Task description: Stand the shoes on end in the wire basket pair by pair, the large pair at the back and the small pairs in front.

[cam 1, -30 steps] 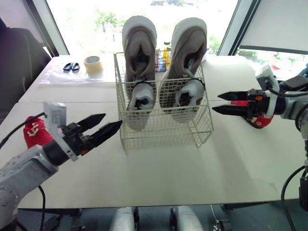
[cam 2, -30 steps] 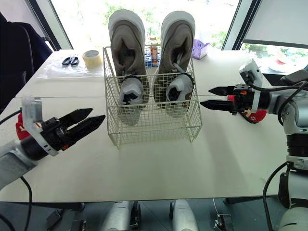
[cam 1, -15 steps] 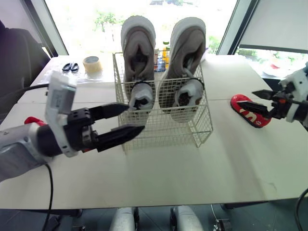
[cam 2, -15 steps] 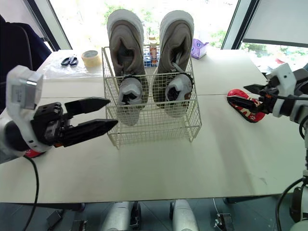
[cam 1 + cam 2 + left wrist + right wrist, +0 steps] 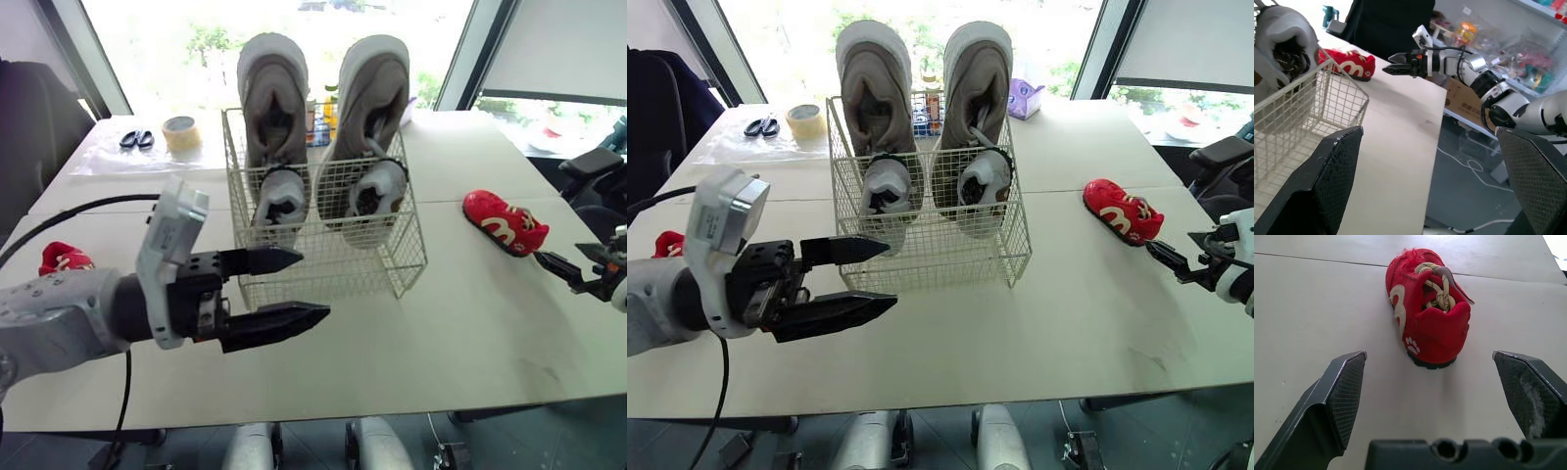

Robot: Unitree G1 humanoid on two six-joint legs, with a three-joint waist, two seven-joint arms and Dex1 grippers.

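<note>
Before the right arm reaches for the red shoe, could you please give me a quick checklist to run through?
1. Right pincer open, spread wider than the shoe: ok.
2. Red shoe lined up ahead of that pincer, untouched: ok.
3. Large pair standing on end at the back of the wire basket: ok.
4. Small grey pair standing in front of them: ok.
5. Room in front for more shoes: cannot tell.
6. Left pincer open, holding nothing: ok.
</note>
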